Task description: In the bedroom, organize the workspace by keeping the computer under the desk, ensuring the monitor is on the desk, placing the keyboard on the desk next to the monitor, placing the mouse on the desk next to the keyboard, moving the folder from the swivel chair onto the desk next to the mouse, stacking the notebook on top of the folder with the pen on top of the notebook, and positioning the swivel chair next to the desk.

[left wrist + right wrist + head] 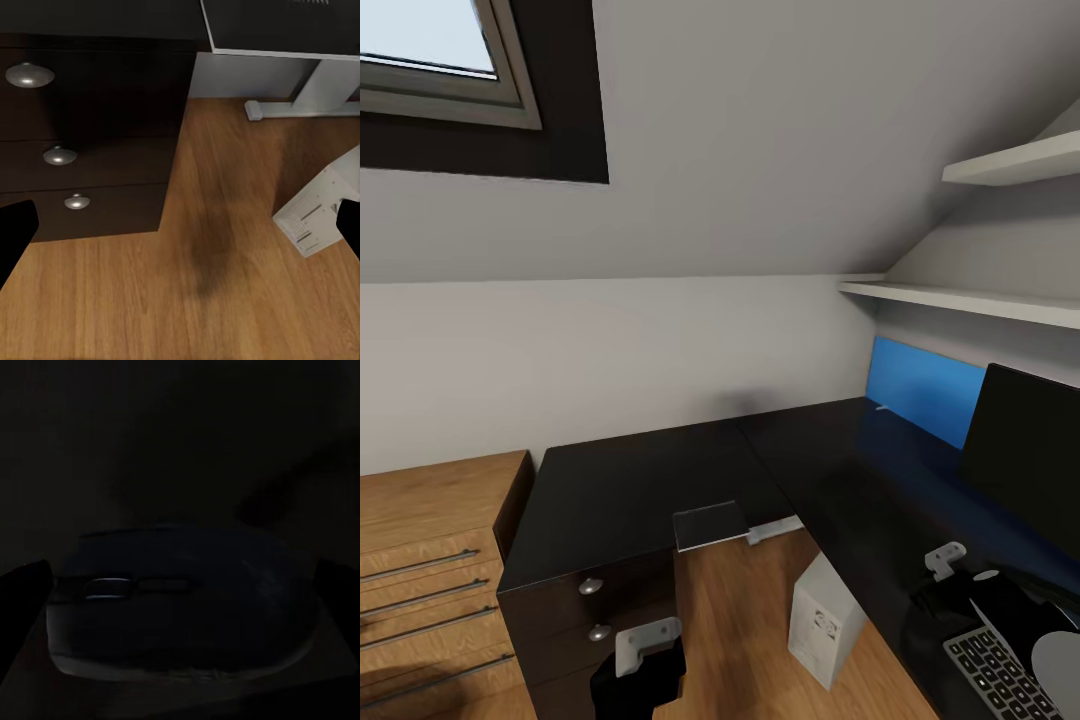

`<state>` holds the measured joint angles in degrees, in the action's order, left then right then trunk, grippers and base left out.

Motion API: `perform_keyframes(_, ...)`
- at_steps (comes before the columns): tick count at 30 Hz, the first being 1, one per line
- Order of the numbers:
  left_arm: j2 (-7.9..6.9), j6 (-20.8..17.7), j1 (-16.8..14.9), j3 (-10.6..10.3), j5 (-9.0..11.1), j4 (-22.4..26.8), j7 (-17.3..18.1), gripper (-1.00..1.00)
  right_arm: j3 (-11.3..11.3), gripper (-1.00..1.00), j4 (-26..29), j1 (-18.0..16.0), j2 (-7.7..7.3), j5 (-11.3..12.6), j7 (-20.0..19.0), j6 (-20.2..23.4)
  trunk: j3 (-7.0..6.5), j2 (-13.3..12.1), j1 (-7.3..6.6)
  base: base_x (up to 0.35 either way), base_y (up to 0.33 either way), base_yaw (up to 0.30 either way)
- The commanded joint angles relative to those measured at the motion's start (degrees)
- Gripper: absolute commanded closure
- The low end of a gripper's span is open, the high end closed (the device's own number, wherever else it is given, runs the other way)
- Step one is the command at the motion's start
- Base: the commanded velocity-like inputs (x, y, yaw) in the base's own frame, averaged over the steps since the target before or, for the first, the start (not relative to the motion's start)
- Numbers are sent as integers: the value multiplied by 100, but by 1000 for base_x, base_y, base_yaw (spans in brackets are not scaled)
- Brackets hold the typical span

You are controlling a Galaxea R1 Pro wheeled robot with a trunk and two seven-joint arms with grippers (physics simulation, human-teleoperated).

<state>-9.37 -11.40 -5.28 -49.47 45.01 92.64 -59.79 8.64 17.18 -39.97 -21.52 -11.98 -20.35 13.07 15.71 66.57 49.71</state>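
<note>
Mouse [180, 607] lay between the right gripper's [180, 585] spread fingers, contact not discernible. Left gripper [180, 232] hung open near the desk [660, 480] drawers, holding nothing.

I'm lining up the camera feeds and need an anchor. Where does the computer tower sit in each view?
Head view: the computer stands on the wooden floor, low and right of centre, beside the edge of the desk.
Left wrist view: its labelled face is at the picture's right edge.
Right wrist view: a dark close-up of the mouse.
Shared landmark: the silver drawer knobs, in the head and left wrist views.
</note>
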Motion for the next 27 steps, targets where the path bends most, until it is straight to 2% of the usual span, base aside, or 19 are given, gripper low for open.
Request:
perform_keyframes(1, -4, -46, -8, -10, 8, 9, -37, -100, 6, 100, 15, -2, -2, -49, -24, 30, 8, 5, 0, 0, 0, 0)
perform_keyframes(14, -4, -44, -8, 0, 8, 9, -42, -100, 10, 100, 22, -2, -1, -50, -15, 169, 8, 5, 0, 0, 0, 0)
perform_keyframes(15, -4, -42, -8, 0, 8, 9, -42, -100, 12, -100, 22, -2, -1, -50, -16, 169, 8, 5, 0, 0, 0, 0)
perform_keyframes(27, -4, -37, -8, 13, 8, 8, -42, -100, 15, -100, 22, -2, 8, -50, -21, 144, 8, 5, 0, 0, 0, 0)
